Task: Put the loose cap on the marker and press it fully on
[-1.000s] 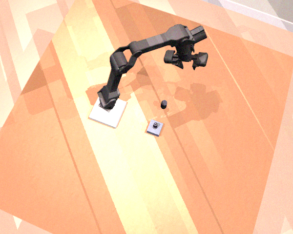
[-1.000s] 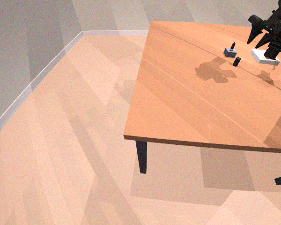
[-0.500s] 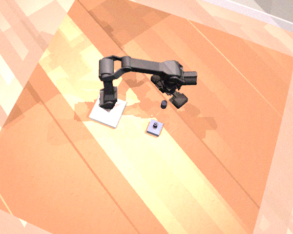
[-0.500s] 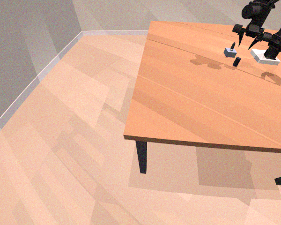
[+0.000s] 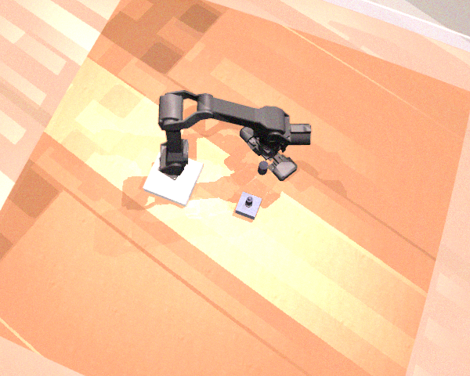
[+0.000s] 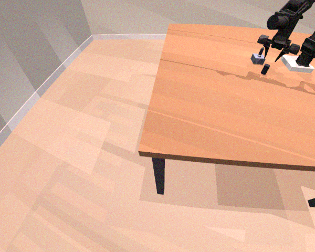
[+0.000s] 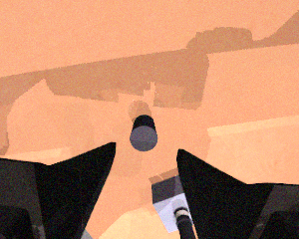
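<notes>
The dark cap (image 5: 262, 168) (image 6: 265, 69) (image 7: 144, 138) stands upright on the table. The dark marker (image 5: 248, 200) (image 6: 260, 51) (image 7: 185, 228) stands upright in the blue-grey holder block (image 5: 241, 208) (image 6: 257, 60) (image 7: 166, 211), a short way from the cap. My gripper (image 6: 270, 59) (image 7: 147, 150) is partly open and empty, above the table and near the cap. In the wrist view the cap shows just beyond the gap between the fingertips, and the right finger hides part of the holder block. In the top view the fingertips are hard to make out.
The arm's white base plate (image 5: 170, 189) (image 6: 290, 65) sits on the wooden table (image 5: 227, 283) (image 6: 206, 108), to the left of the holder block in the top view. The arm reaches over from it and casts shadows on the table.
</notes>
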